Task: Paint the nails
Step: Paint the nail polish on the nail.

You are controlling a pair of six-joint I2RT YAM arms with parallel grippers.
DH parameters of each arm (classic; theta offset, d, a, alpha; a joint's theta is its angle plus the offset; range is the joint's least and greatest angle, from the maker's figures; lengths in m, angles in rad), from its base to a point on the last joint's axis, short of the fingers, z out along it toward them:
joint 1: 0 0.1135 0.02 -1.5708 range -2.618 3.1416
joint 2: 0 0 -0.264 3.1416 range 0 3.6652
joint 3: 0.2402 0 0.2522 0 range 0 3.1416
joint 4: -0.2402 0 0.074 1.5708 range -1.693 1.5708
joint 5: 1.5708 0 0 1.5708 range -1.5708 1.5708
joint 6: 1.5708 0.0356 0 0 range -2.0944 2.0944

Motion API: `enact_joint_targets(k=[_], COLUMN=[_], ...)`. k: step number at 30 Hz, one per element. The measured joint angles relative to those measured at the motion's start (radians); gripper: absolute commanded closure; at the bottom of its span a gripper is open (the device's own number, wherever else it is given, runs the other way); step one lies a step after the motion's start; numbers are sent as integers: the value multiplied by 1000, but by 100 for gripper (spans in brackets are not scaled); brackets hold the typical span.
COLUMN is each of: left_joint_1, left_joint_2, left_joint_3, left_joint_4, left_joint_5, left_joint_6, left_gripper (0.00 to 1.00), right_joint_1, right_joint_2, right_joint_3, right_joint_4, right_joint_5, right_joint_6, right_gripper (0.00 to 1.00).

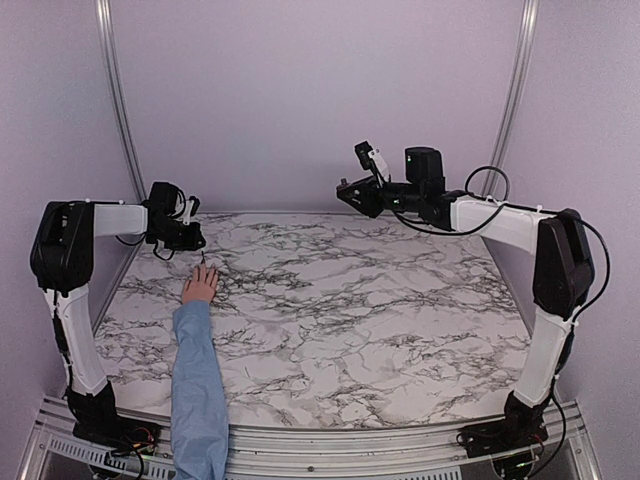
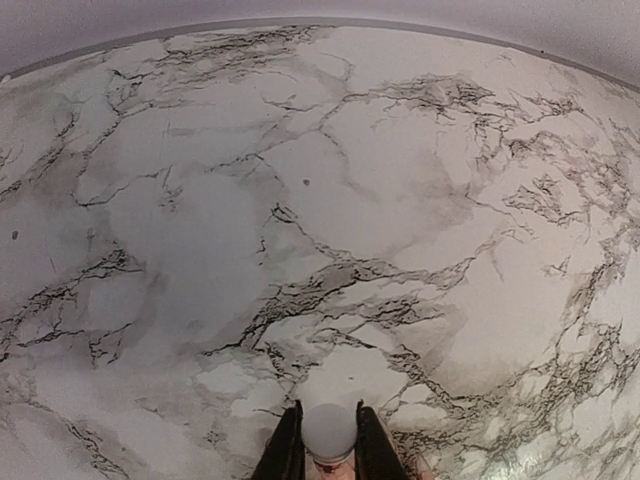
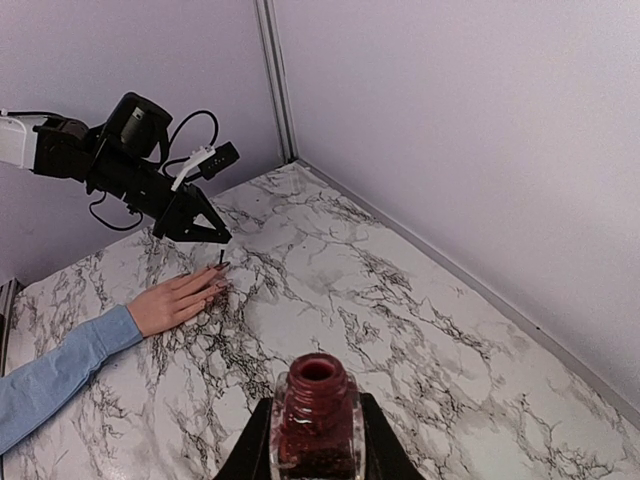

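A light-skinned hand (image 1: 200,285) in a light blue sleeve lies flat at the table's left, fingers pointing away. Its nails (image 3: 218,285) look dark at the fingertips. My left gripper (image 1: 190,242) hovers just beyond those fingertips, shut on the white brush cap (image 2: 329,430). The thin brush (image 3: 220,258) points down over the fingertips. My right gripper (image 3: 316,400) is raised at the back right (image 1: 352,193), shut on an open bottle of dark red polish (image 3: 318,440).
The marble table (image 1: 350,300) is walled by lilac panels with metal posts (image 1: 118,100) at the back corners. The sleeved forearm (image 1: 198,390) runs from the near edge up the left side.
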Motion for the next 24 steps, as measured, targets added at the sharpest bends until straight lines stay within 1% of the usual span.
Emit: enact_joint_targets(k=[24], left_joint_1=[0], left_joint_2=[31], left_joint_3=[7], left_joint_4=[0], left_joint_5=[-34], left_joint_6=[-3], left_gripper=[100], right_joint_1=[0], right_joint_2=[0], right_joint_3=[0], right_joint_4=[0], right_joint_5=[0], right_joint_6=[0], right_gripper=[100])
